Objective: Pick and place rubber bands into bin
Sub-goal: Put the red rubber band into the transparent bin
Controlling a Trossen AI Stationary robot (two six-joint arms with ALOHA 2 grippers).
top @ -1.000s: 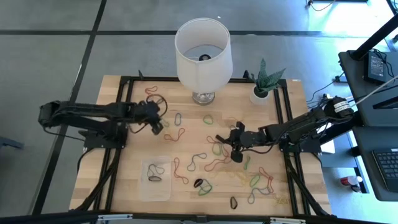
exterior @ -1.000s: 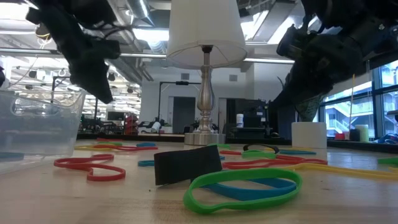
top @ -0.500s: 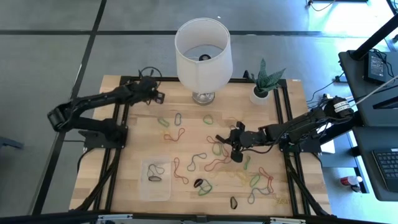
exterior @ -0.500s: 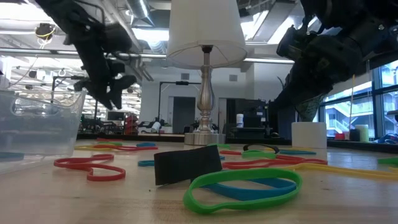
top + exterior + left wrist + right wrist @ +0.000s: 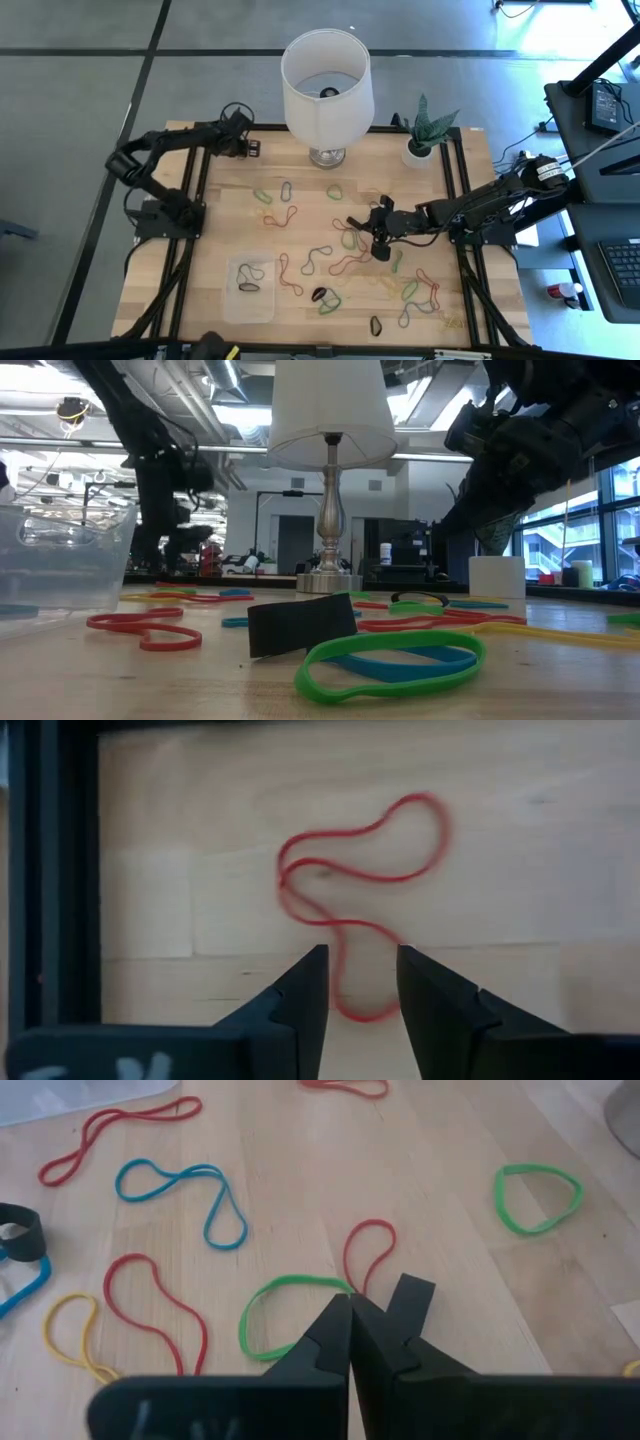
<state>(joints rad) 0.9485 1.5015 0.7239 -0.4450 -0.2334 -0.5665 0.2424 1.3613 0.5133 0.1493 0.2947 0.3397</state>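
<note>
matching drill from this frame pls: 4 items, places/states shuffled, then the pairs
Items:
1. left gripper
2. right gripper
3. bin
4. plant pot

Places/states:
A. back right corner of the table
B. fingers apart, over a red rubber band by the back left edge
C. front left, a couple of bands inside
D. fingers shut, mid-table among the loose bands

Pairs: 1-B, 2-D, 3-C, 4-A

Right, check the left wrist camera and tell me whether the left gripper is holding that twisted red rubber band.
No: the left gripper is open, and the twisted red rubber band lies flat on the pale wooden table beyond its fingertips.
</note>
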